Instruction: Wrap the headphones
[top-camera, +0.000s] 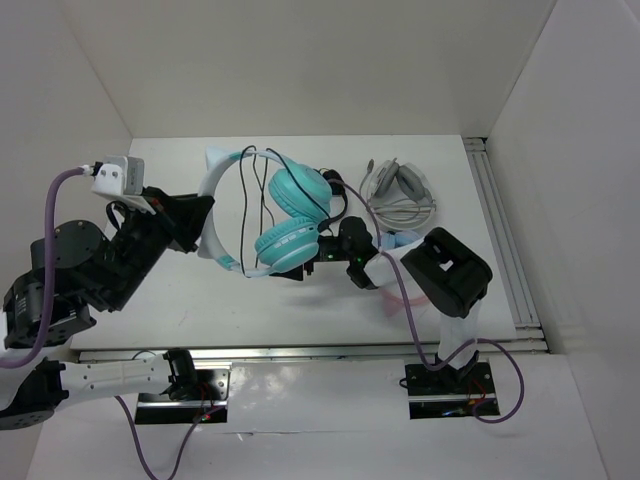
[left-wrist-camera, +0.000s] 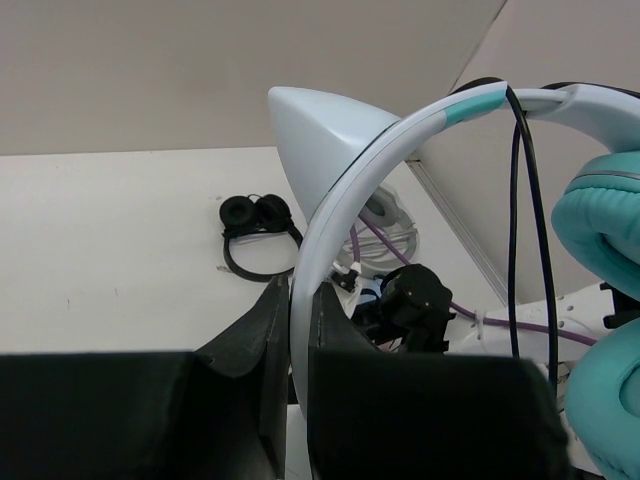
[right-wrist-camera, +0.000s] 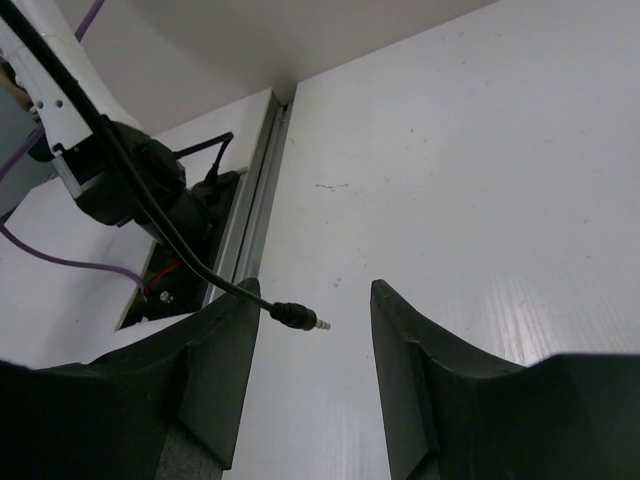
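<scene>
left arm bends in from the left, left gripper (left-wrist-camera: 298, 300) pinched tight on the headband (left-wrist-camera: 330, 215), holding the headphones (top-camera: 293, 215) up off the table (top-camera: 180, 290). right arm folds in toward centre, right gripper (right-wrist-camera: 315, 300) just beside the teal cups (top-camera: 290, 243), jaws spread, plug (right-wrist-camera: 298, 318) of the cable (right-wrist-camera: 150, 200) between them, not pinched. black pair (left-wrist-camera: 255, 215) lies farther back on the table.

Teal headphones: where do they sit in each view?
Top external: centre, headphones, headband clamped by the left gripper.
Left wrist: headband rises between the shut jaws; teal cups at right edge.
Right wrist: only the plug, between open jaws.
Shared landmark: the black cable.
</scene>
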